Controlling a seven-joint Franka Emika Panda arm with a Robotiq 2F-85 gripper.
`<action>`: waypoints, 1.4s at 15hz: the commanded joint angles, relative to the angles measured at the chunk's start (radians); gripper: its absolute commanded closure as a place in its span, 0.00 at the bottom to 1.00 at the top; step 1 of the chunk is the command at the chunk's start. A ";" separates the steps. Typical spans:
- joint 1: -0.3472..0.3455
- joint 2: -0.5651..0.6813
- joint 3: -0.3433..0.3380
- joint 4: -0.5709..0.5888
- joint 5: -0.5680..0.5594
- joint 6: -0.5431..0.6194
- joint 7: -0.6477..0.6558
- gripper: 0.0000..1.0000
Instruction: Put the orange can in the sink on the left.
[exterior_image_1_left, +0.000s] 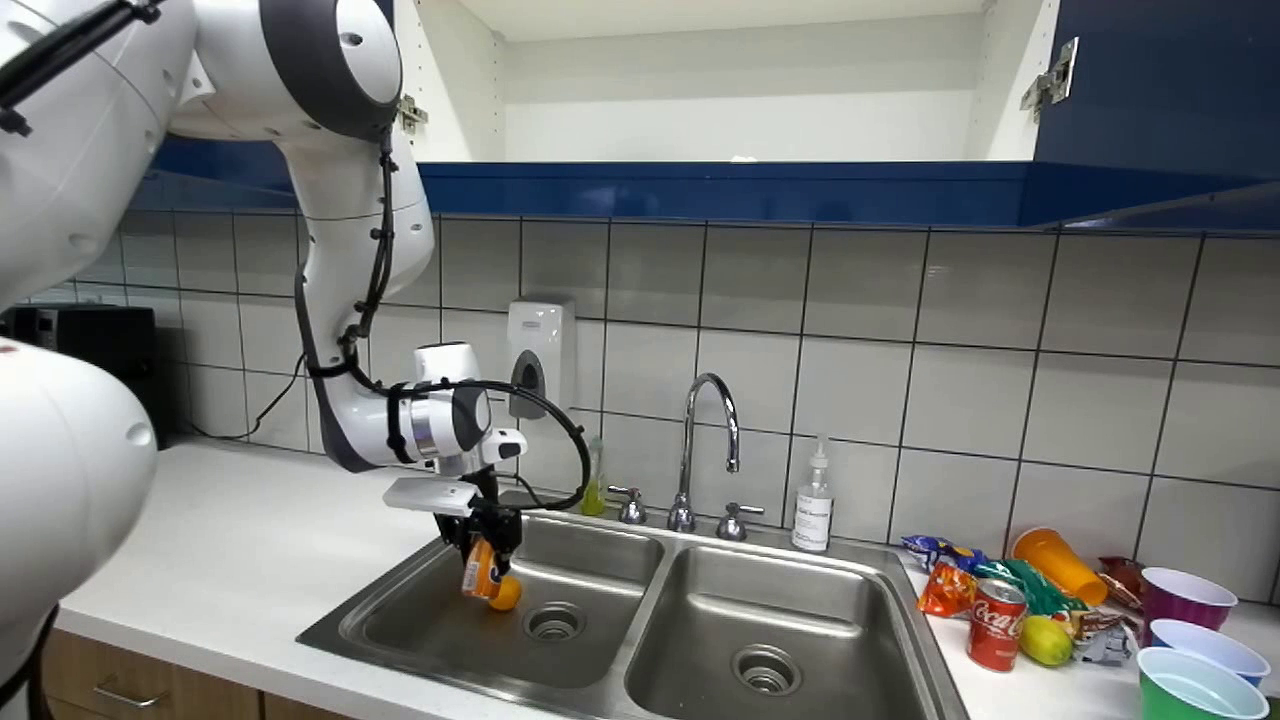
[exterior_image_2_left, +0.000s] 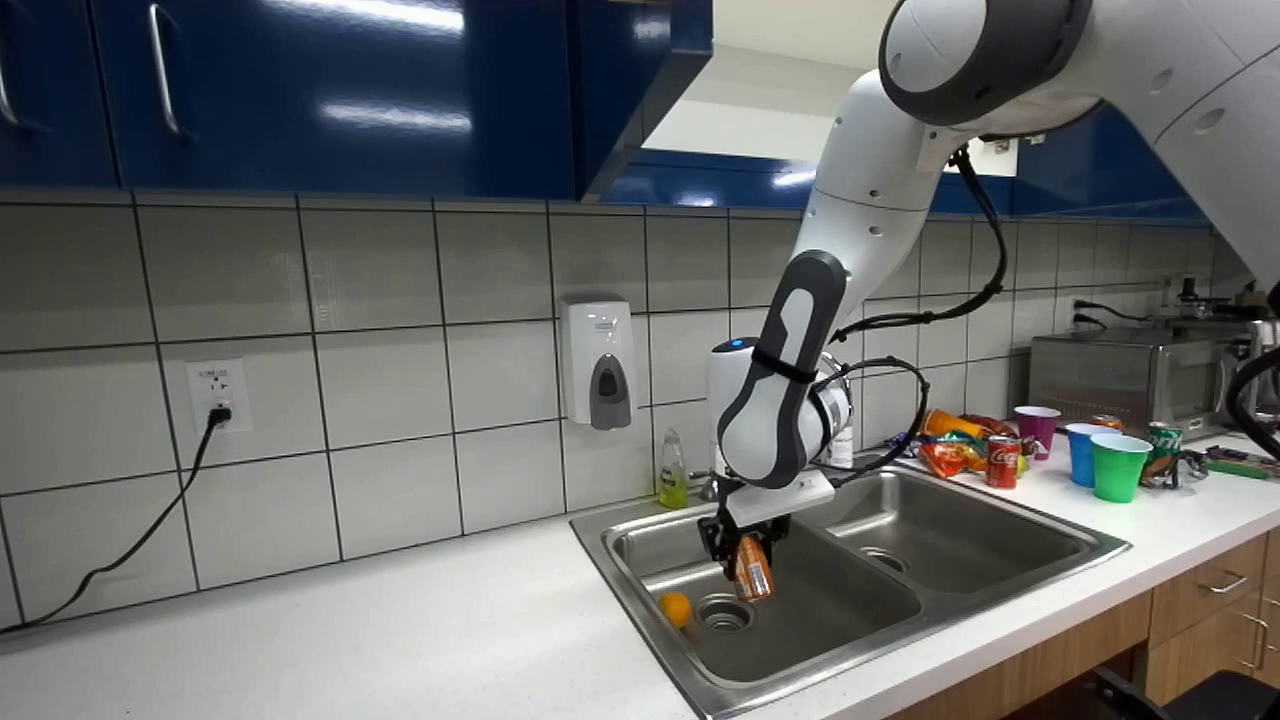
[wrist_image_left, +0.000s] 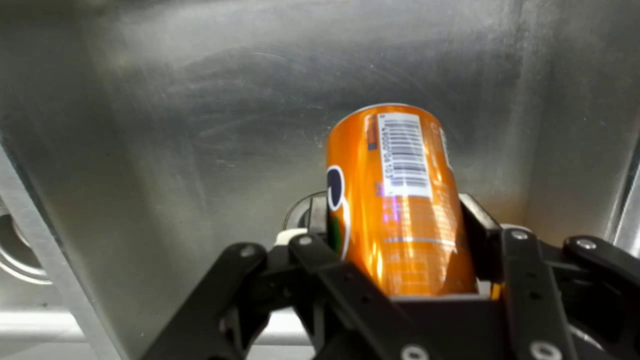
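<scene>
My gripper (wrist_image_left: 394, 212) is shut on the orange can (wrist_image_left: 400, 200), its fingers pressing the can's two sides. A barcode and dark markings face the wrist camera, and the can's near end sits close to the palm. In both exterior views the can (exterior_image_2_left: 753, 572) points down, tilted, within the outline of the sink (exterior_image_1_left: 430, 625), the left-hand steel basin. Basin floor (wrist_image_left: 225, 125) fills the wrist view behind the can. How far the can's lower end is from that floor, I cannot tell.
An orange fruit (exterior_image_2_left: 675, 608) lies in the left basin beside the drain (exterior_image_2_left: 724, 613). A divider separates the right-hand basin (exterior_image_1_left: 800, 620). Behind rise the faucet (exterior_image_1_left: 688, 450) and a soap bottle (exterior_image_1_left: 813, 505). Cups, snack bags and a red can (exterior_image_1_left: 997, 625) crowd the counter's right side.
</scene>
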 joint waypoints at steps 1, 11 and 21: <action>0.027 0.001 -0.023 -0.001 0.040 0.002 -0.031 0.37; 0.027 0.001 -0.023 -0.001 0.040 0.002 -0.031 0.37; 0.101 0.079 -0.090 0.007 0.026 0.095 -0.023 0.62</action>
